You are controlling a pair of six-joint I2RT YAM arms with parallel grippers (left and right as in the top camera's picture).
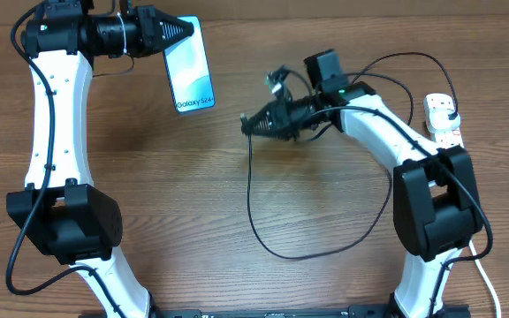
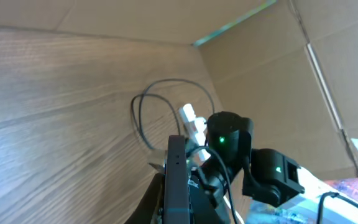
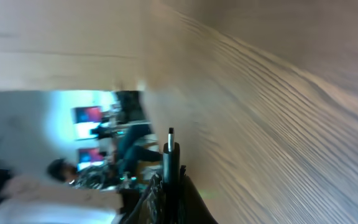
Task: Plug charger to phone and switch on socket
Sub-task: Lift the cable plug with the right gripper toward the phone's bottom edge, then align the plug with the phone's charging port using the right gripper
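Phone (image 1: 191, 71) at far left, screen up, clamped by its far end in the left pincer (image 1: 184, 29). Charger (image 1: 248, 190) clenched just behind its connector tip (image 3: 171, 142) in the right pincer (image 1: 247, 125), aimed at the back. Square the tip to the phone's near edge, then push straight without twisting, minding the slack looped on the tabletop (image 1: 148, 177). Left arm stretched far, wrist turned right. Right arm bent, reaching left from beside the socket (image 1: 442, 119).
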